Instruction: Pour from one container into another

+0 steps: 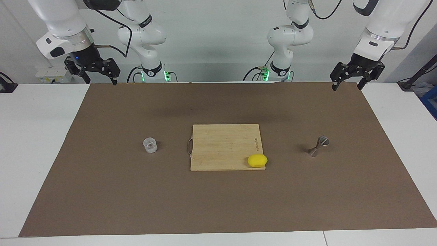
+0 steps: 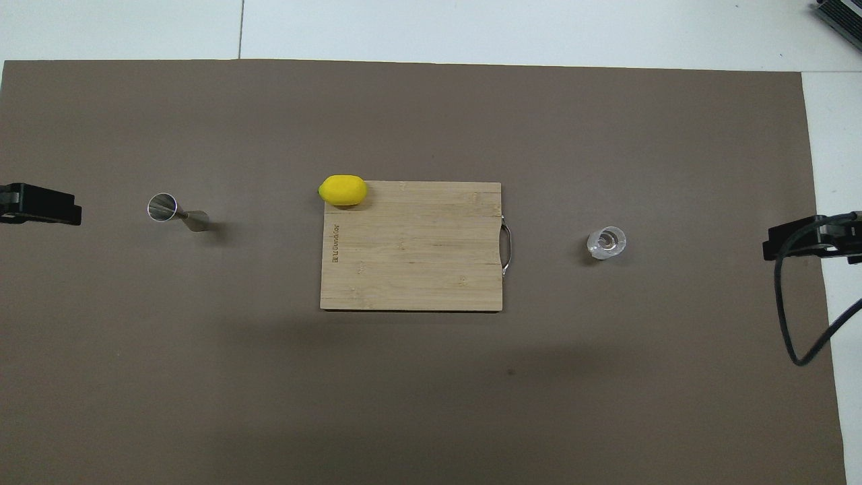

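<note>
Facing view: glass tumbler (image 1: 150, 145) stood upright on brown mat (image 1: 102, 191) toward right arm's end of table (image 1: 34, 136), beside cutting board (image 1: 223, 147). Right claw (image 1: 99, 73) hung raised over mat's right end, fingers spread, empty; your tumbler lay sideways of it, toward board, so right arm was nearer. Metal jigger (image 1: 318, 147) stood upright toward left arm's end, well apart from tumbler. Left claw (image 1: 347, 79) waited raised likewise, spread, empty. Lemon (image 1: 257, 160) sat on board's corner.

Illegible brand mark on cutting board (image 1: 225, 147)
</note>
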Available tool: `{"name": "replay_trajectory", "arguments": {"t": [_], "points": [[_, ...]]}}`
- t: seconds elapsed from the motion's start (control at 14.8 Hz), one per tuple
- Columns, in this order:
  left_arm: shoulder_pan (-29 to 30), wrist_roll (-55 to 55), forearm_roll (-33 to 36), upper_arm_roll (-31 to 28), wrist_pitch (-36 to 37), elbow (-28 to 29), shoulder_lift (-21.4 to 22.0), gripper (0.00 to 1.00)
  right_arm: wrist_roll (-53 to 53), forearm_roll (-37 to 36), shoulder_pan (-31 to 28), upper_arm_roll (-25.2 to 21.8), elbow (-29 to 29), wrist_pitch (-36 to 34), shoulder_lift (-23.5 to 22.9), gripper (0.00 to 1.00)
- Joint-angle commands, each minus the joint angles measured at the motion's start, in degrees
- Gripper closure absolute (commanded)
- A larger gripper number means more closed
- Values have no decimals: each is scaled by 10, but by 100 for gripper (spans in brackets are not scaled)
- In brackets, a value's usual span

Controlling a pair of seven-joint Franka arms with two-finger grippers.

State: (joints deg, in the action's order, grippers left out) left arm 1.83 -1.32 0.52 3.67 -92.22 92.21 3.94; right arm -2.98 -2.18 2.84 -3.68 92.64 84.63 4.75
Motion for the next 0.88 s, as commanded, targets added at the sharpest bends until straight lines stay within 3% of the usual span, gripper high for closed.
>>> {"name": "replay_trajectory", "arguments": {"t": [0.0, 0.34, 0.81], "points": [[-2, -7, 1, -2, -9, 13, 10, 0, 12, -10, 1, 1, 1, -3, 8, 0], [-2, -8, -10, 1, -13, 13, 10, 0, 13, -2, 1, 5, 4, -2, 10, 0], [72, -189, -177, -7, -38, 29, 12, 0, 111, 14, -1, 6, 20, 5, 16, 0]]}}
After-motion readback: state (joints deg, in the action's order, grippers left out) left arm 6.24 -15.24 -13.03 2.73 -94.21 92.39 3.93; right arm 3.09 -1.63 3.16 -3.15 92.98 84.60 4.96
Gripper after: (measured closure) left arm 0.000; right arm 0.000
